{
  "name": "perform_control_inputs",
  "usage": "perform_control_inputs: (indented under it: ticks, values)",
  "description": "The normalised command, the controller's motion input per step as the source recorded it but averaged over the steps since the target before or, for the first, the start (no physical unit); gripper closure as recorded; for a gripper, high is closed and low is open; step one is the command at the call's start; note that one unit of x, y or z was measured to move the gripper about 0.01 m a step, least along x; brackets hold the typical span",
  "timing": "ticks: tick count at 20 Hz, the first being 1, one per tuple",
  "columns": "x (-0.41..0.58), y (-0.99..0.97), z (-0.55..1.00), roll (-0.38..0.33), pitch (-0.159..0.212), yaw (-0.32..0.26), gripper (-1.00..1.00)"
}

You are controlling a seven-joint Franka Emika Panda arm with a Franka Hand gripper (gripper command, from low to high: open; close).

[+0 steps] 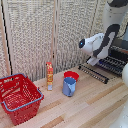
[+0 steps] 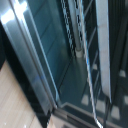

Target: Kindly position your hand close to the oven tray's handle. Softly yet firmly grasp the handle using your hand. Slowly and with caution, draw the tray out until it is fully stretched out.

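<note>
- Nearest the camera, a red basket (image 1: 19, 97) is sitting on the wooden table (image 1: 85, 107).
- Behind it, a blue cup (image 1: 69, 86), a red bowl (image 1: 71, 75) and an orange-labelled bottle (image 1: 49, 75) are standing close together.
- Farther back, the oven tray (image 1: 102, 69) is lying flat in front of the oven.
- Above the tray, the hand (image 1: 94, 60) is hanging from the white arm (image 1: 102, 42); whether its jaws are spread cannot be told.
- Up close, the wrist view is showing dark glass (image 2: 50, 50) and thin bars (image 2: 85, 45).

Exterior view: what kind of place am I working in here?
Probably a mock kitchen in a lab: a pale wooden table before a woven screen, with a toaster oven's wire rack, blue jug and red basket.
</note>
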Motion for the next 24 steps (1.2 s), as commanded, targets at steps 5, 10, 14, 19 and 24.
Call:
perform_control_inputs:
  ticks: [5,10,14,19,24]
  values:
    - [0.0,-0.3,-0.09,0.0,0.0,-0.002,-1.0]
    - [-0.143,-0.1,-0.01,-0.001,-0.015,0.011,1.0]
    - [-0.189,-0.08,0.0,-0.003,-0.048,0.0,1.0]
    - [-0.219,-0.07,0.0,-0.016,-0.069,0.0,1.0]
    - [-0.21,-0.08,0.0,-0.027,-0.079,0.0,1.0]
